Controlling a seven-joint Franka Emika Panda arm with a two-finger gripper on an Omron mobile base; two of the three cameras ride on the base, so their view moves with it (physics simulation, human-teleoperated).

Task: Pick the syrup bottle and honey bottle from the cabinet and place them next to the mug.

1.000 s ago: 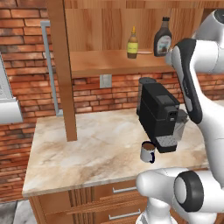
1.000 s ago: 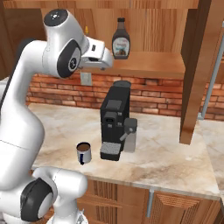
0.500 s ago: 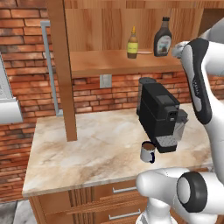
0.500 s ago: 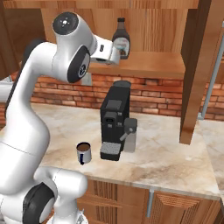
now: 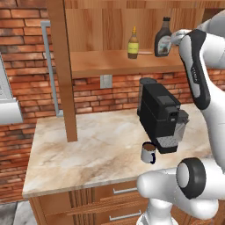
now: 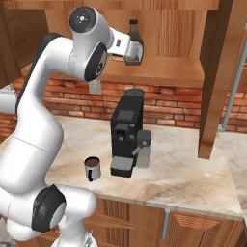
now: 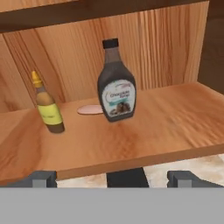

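The syrup bottle (image 7: 116,85), dark brown with a black cap and pale label, stands upright on the cabinet shelf (image 7: 140,140). The small amber honey bottle (image 7: 48,107) with a yellow nozzle stands to its left. My gripper (image 7: 113,178) is open and empty, level with the shelf's front edge, short of the syrup bottle, which sits straight ahead between the fingertips. From the left base view my gripper (image 5: 174,39) hangs just right of the syrup bottle (image 5: 163,37), and the honey bottle (image 5: 133,44) is further left. The white mug (image 5: 148,153) stands on the counter in front of the coffee machine.
The black coffee machine (image 5: 160,115) stands on the marble counter (image 5: 88,149) under the shelf, beside the mug (image 6: 91,168). An open wooden door hangs from the cabinet above the counter. A flat pink thing (image 7: 89,109) lies on the shelf behind the bottles.
The arm has risen and carried the hand up and forward to shelf height, closer to the syrup bottle. The jaws have stayed open. Bottles and mug have not moved.
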